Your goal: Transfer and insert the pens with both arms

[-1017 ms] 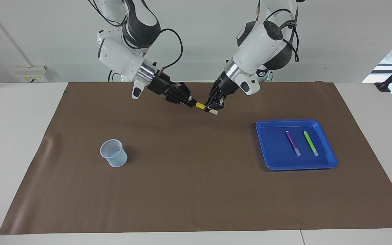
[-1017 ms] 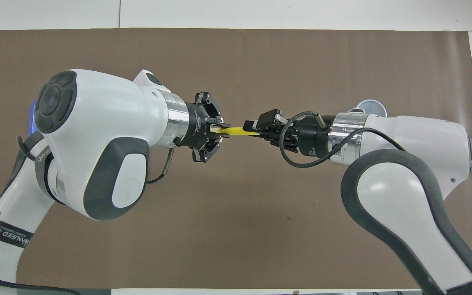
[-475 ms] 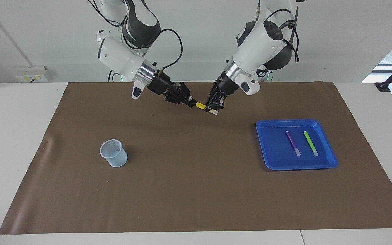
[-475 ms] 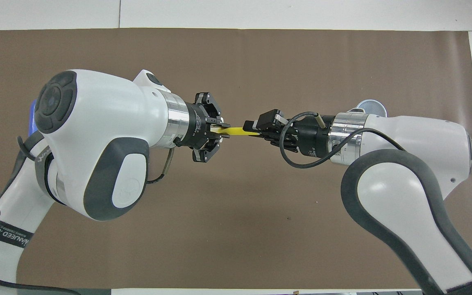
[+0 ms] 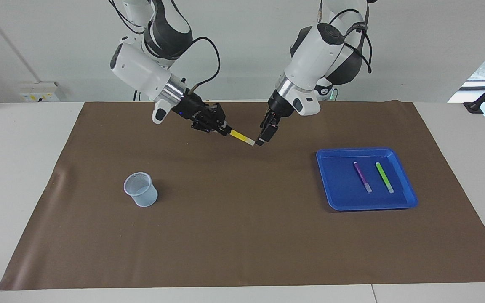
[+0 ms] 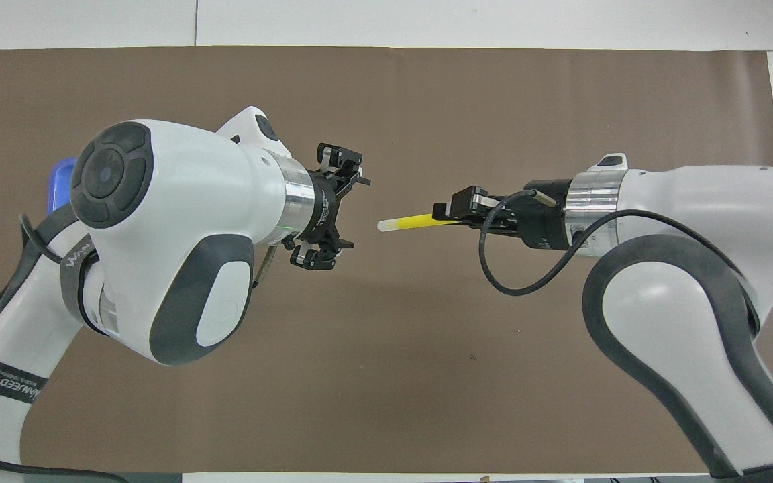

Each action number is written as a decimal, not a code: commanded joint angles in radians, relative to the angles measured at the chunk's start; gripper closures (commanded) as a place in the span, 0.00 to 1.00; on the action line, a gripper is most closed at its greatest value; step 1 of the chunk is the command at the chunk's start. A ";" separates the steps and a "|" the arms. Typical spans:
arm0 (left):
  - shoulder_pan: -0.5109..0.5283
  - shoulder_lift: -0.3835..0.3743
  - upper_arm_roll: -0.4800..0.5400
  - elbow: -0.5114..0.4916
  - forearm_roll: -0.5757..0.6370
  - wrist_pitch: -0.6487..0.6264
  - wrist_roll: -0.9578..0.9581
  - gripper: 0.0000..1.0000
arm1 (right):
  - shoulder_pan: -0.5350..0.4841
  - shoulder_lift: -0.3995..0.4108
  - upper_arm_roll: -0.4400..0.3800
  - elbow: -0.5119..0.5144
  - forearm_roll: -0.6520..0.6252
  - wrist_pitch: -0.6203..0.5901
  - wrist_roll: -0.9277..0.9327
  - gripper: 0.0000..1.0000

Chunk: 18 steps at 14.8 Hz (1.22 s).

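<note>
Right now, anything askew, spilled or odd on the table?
Nothing stands out. The yellow pen is in the right gripper, clear of the open left gripper. The purple pen and green pen lie in the tray; the cup stands upright.

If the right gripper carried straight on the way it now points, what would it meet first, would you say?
Probably the open left gripper: the right gripper holds the yellow pen aimed at it across a small gap, though depth is hard to judge.
</note>
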 commanded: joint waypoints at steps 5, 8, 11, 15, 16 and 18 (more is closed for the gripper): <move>0.115 -0.093 0.017 -0.181 0.105 -0.024 0.739 0.00 | -0.164 0.116 0.003 0.284 -0.588 -0.229 -0.203 1.00; 0.220 -0.145 0.017 -0.303 0.105 -0.025 1.135 0.00 | -0.225 0.141 0.002 0.283 -0.701 -0.203 -0.309 1.00; 0.330 -0.132 0.017 -0.341 0.112 -0.016 1.395 0.00 | -0.233 0.173 0.002 0.272 -0.761 -0.166 -0.315 1.00; 0.442 -0.031 0.017 -0.364 0.229 0.094 1.556 0.00 | -0.244 0.184 0.003 0.197 -0.816 -0.081 -0.318 1.00; 0.468 -0.009 0.017 -0.364 0.238 0.136 1.560 0.00 | -0.244 0.176 0.003 0.162 -0.812 -0.068 -0.314 1.00; 0.505 0.035 0.017 -0.360 0.241 0.173 1.564 0.00 | -0.244 0.171 0.003 0.112 -0.804 -0.027 -0.303 1.00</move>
